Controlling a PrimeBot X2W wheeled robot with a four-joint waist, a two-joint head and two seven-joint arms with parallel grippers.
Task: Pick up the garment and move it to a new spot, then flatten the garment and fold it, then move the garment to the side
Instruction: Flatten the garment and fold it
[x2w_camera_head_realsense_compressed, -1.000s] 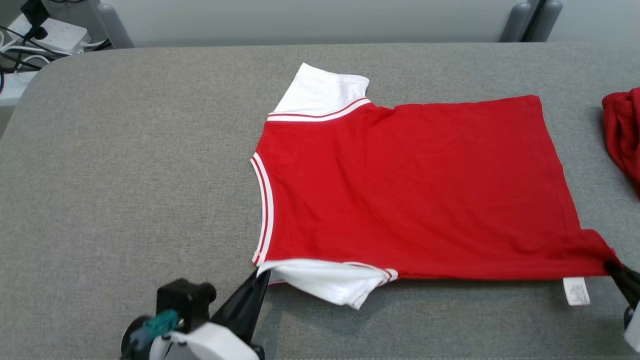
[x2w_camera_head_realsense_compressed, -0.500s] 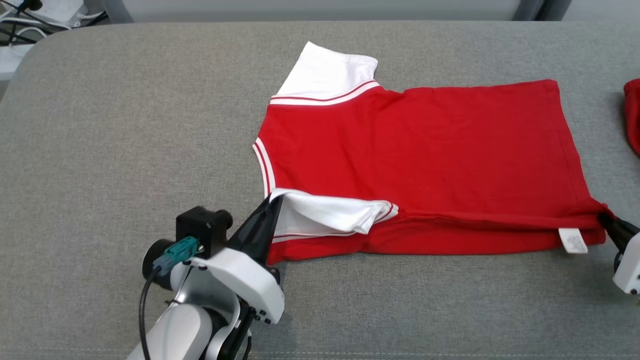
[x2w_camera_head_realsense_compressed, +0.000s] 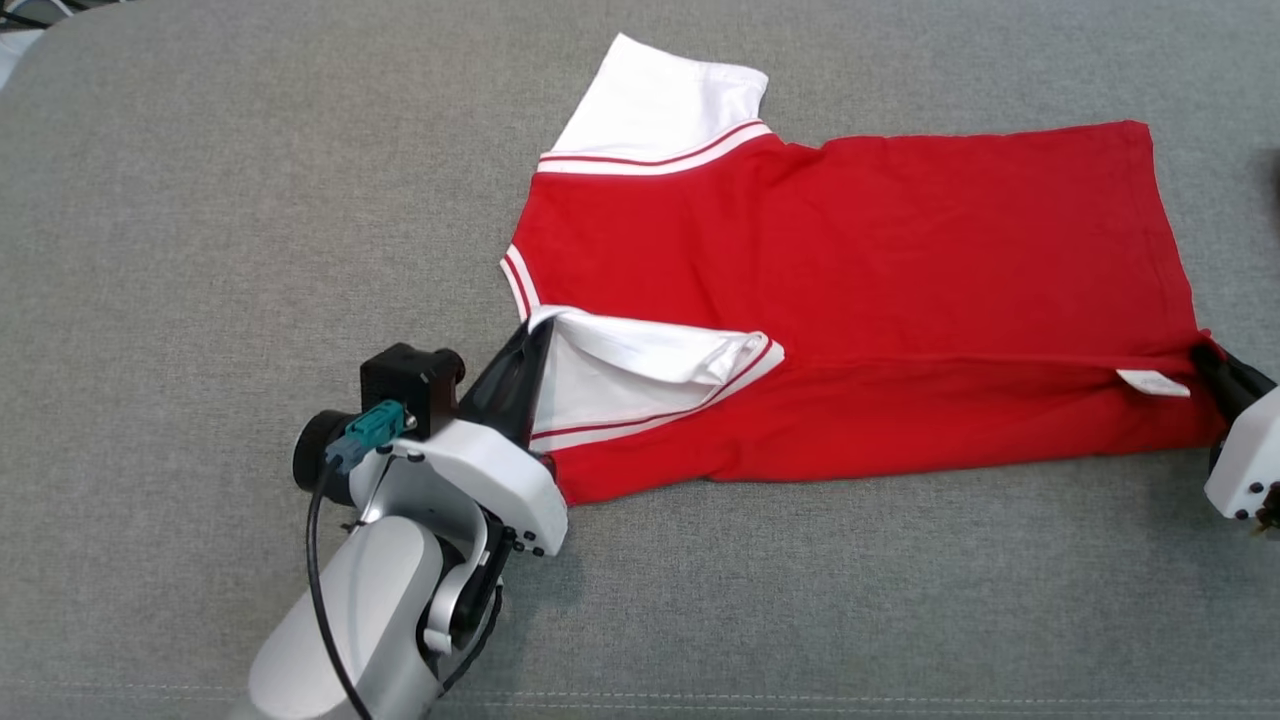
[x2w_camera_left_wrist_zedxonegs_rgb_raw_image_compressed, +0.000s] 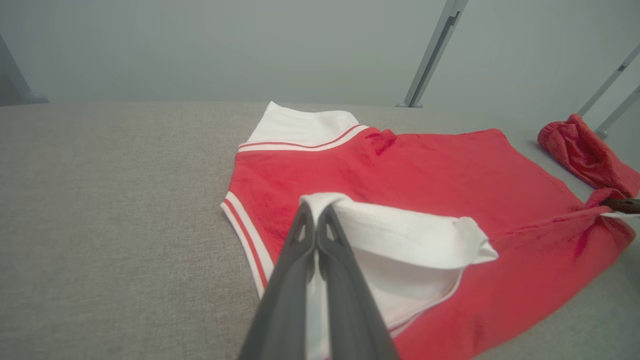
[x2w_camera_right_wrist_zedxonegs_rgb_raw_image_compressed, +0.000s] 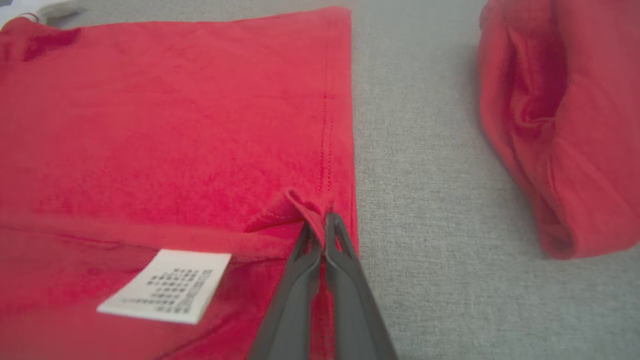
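Looking at grey fabric tabletop (x2w_camera_head_realsense_compressed: 200, 250), left side first. Clamping left gripper (x2w_camera_head_realsense_compressed: 533, 335) on the near white sleeve (x2w_camera_head_realsense_compressed: 640, 375) of the red T-shirt (x2w_camera_head_realsense_compressed: 850, 240), at the shoulder end just beside the striped neckline (x2w_camera_head_realsense_compressed: 522, 285). Pressing both fingers (x2w_camera_left_wrist_zedxonegs_rgb_raw_image_compressed: 292, 275) together with white cloth pinched between them. Holding that sleeve raised off the table and laid over the red body, striped cuff pointing right. Keeping to the layout: T-shirt spreading from table centre to the right, neck facing left, hem facing right, far white sleeve (x2w_camera_head_realsense_compressed: 660, 100) lying flat at the top. Holding the near long edge up between the two grippers, over the body, with a darker red strip sloping down to the table below it. Showing white care label (x2w_camera_head_realsense_compressed: 1152, 382) at that raised edge, near the hem. Pinching the near hem corner with right gripper (x2w_camera_head_realsense_compressed: 1208, 358), fingers (x2w_camera_right_wrist_zedxonegs_rgb_raw_image_compressed: 345, 300) closed tight on a small red fold just beside the hem stitching. Noting second red garment (x2w_camera_right_wrist_zedxonegs_rgb_raw_image_compressed: 565, 125) bunched on the table right of the hem, apart from the T-shirt.
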